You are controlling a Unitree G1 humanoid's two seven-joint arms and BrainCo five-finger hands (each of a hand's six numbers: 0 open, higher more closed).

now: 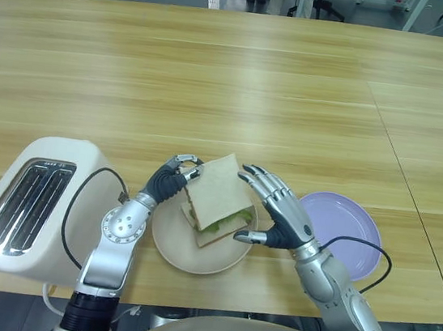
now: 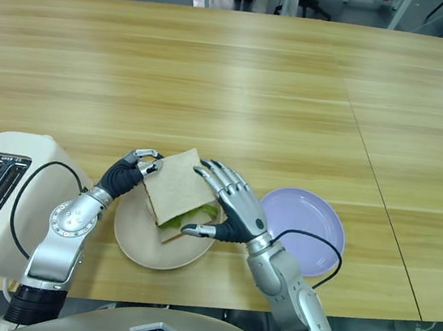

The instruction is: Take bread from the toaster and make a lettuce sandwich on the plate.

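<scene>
1. Progress: the toaster [image 1: 20,204] stands at the left of the worktop [image 1: 231,93], and no bread shows in its slots. A stacked sandwich [image 1: 219,198] lies on the beige plate [image 1: 192,264]. The fetching and layering therefore appear done.
2. Remaining: judging by the hands, only settling the top slice [image 1: 223,184] and letting go are left.
3. Left hand [image 1: 172,177]: its fingers are curled onto the far-left corner of the top slice and pinch it at the edge.
4. Right hand [image 1: 280,214]: it is spread wide and holds nothing. It sits just beside the sandwich's right edge, fingertips at the slice's far-right corner and thumb over the plate rim. Whether the fingertips touch the bread cannot be told.
5. Appearance of the sandwich: the square, pale tan top slice sits tilted, its far side raised. Green lettuce [image 1: 229,220] shows along the right-hand gap above the bottom slice [image 1: 209,237], which lies flat on the plate.
6. Surroundings: a purple plate [image 1: 347,231] lies just right of the right hand, apart from the sandwich.
</scene>
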